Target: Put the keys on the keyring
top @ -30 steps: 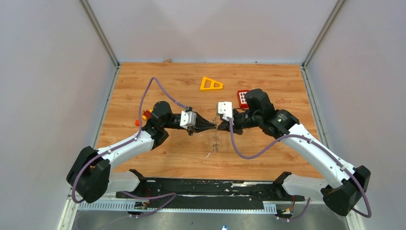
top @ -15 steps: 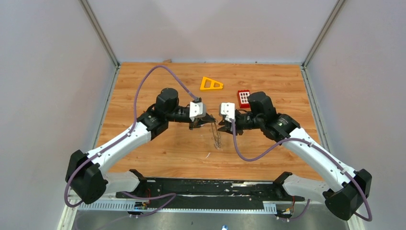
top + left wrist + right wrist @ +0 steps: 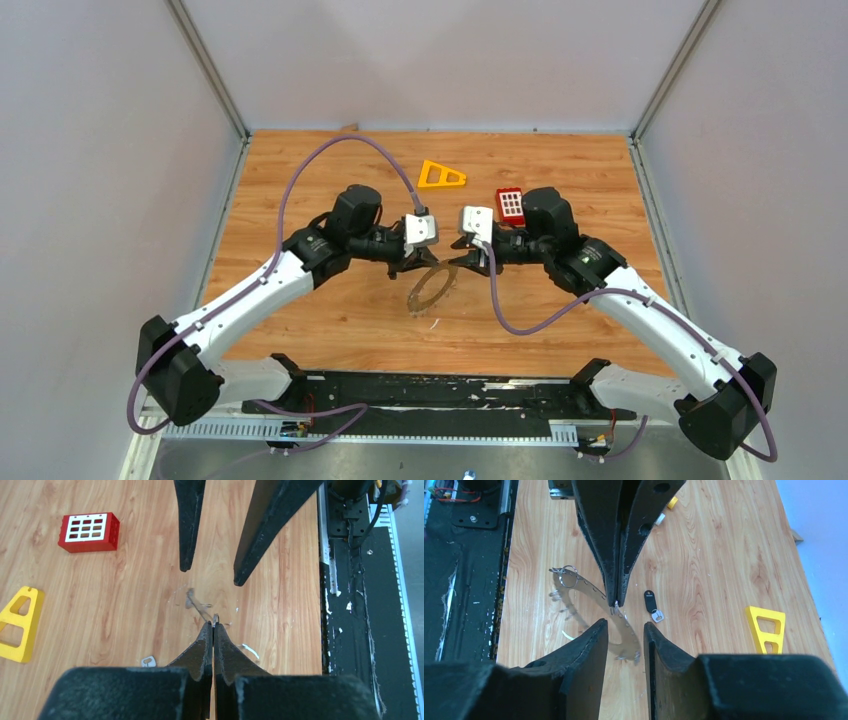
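My left gripper [image 3: 430,262] is shut on the rim of the keyring [image 3: 413,300], a large thin grey ring that hangs tilted below it above the table. In the left wrist view the left gripper [image 3: 213,628] pinches the ring's thin edge [image 3: 215,617]. In the right wrist view the ring [image 3: 589,591] shows as a notched grey band with a small wire loop [image 3: 569,576] on it. My right gripper [image 3: 624,630] is open and empty, facing the left one, its tips just short of the ring's upper rim. A black-headed key [image 3: 649,600] lies on the table beyond.
A red keypad block [image 3: 510,205] sits behind the right gripper, and an orange triangular frame [image 3: 441,176] lies further back. The black base rail [image 3: 440,392] runs along the near edge. Grey walls close in the wooden table [image 3: 300,180].
My left gripper has turned with the ring. The ring has swung from edge-on to a tilted, open-faced hang. My right gripper has shifted slightly towards it.
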### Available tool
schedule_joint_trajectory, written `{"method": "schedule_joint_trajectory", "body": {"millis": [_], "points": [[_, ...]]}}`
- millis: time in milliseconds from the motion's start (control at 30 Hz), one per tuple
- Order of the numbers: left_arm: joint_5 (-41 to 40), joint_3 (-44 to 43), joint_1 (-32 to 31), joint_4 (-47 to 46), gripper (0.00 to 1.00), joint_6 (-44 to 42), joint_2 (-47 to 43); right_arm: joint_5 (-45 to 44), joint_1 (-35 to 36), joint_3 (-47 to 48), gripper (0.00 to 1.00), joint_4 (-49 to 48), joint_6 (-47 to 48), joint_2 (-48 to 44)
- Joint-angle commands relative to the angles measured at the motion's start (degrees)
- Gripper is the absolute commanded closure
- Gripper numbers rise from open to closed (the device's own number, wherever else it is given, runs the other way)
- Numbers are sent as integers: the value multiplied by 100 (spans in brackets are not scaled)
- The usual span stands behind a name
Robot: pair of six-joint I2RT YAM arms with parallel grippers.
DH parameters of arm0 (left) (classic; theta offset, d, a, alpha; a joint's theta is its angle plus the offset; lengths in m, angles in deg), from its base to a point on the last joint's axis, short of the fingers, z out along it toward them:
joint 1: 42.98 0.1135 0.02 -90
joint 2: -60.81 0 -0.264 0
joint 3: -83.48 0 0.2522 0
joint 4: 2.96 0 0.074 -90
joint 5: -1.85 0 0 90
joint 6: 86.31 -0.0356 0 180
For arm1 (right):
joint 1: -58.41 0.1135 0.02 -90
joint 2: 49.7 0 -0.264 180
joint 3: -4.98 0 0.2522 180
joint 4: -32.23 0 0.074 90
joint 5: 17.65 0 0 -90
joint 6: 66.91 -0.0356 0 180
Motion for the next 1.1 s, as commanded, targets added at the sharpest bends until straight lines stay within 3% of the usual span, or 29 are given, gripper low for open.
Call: {"method": "schedule_joint_trajectory", "body": {"millis": [0,367,800,1067], "points": [[297,395,-40,-733,100,163,-446,305,-7,-113,68,-372,-202,-27],[366,367,-40,-756,100,164,-441,868,-19,-256,71,-429,-267,99],[619,536,-40,-1101,100,368,-527,889,-19,-151,74,-430,-257,444],[660,638,-40,-1218,100,416,-536,982,-24,-54,81,-430,-325,495]]}}
